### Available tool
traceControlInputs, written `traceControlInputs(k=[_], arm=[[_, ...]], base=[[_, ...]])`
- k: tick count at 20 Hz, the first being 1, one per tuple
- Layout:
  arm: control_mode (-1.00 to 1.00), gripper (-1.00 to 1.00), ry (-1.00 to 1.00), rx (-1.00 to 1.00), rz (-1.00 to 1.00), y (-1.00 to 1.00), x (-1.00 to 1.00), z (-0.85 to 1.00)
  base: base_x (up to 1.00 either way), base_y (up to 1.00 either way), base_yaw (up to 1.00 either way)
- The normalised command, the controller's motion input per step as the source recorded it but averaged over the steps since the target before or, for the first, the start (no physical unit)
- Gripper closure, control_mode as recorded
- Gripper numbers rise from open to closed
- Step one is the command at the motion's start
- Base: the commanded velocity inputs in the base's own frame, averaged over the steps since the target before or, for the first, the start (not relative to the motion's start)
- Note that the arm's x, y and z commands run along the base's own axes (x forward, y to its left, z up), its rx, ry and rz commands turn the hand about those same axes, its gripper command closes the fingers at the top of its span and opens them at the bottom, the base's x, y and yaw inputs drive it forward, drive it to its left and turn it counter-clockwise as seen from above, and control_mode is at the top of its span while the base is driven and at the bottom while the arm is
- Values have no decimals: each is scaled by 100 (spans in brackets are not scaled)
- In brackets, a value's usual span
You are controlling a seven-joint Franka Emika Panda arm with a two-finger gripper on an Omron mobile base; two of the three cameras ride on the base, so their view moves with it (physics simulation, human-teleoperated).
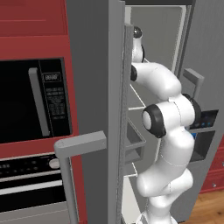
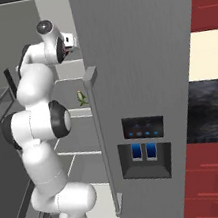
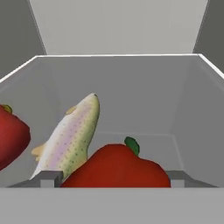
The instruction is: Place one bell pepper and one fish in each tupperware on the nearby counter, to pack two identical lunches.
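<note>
Nearest the lens, a red pepper point(image 3: 117, 166) between the gripper point(image 3: 113, 178) fingertips, jaws wide either side, contact not clear. Picking the first pepper from the fridge bin point(image 3: 131, 87), judging by this; next, closing and lifting straight out. Just left, a fish point(image 3: 70, 138) leaning, long axis slanted, head up-right. Second pepper point(image 3: 11, 135) at left edge.

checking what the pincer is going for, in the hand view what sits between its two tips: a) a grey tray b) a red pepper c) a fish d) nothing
b: the pepper with the green stem fills the space between the two tips of the pincer, while the fish leans off to its left in the grey bin.
</note>
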Motion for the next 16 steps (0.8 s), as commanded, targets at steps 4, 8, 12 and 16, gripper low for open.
traceControlInputs(k=[4, 8, 12, 16], arm=[[-100, 100, 0, 0, 0, 0, -36, -11], [-100, 100, -13, 0, 4, 0, -100, -2], [-100, 100, -18, 0, 7, -4, -100, 0], [-100, 100, -10, 0, 5, -35, -100, 2]], base=[[0, 0, 0], [0, 0, 0], [0, 0, 0], [0, 0, 0]])
